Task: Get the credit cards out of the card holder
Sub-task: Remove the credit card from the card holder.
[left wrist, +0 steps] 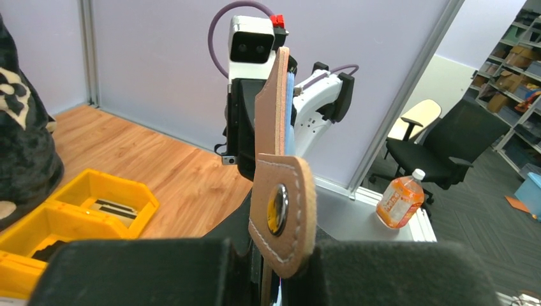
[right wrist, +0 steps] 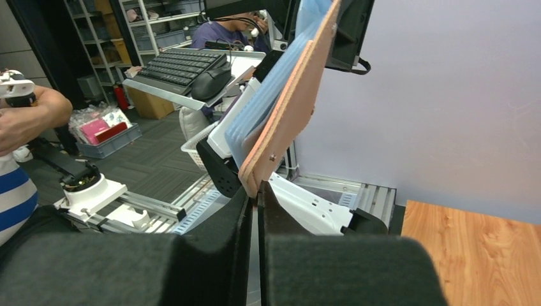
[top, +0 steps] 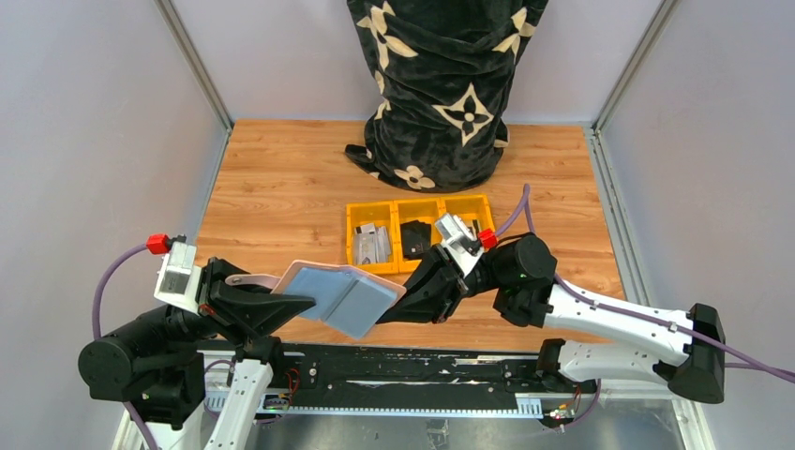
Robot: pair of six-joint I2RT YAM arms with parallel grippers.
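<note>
The taupe-brown card holder [top: 298,270] hangs in the air between both grippers, above the table's near edge. Blue-grey plastic sleeves [top: 349,298] lie in it. My left gripper [top: 292,302] is shut on the holder's left end. In the left wrist view the left gripper [left wrist: 277,271] clamps the holder [left wrist: 271,121] edge-on, beside its snap tab [left wrist: 284,213]. My right gripper [top: 388,313] is shut on the holder's right corner. In the right wrist view the right gripper [right wrist: 257,196] pinches the tan corner [right wrist: 287,121], with the sleeves' blue edges [right wrist: 271,95] beside it.
A yellow three-compartment tray [top: 419,202] stands mid-table, holding cards [top: 372,244] in its left bin and a small black item [top: 415,236] in the middle. A black patterned cloth bundle [top: 441,84] stands at the back. An orange bottle [left wrist: 399,201] sits off the table.
</note>
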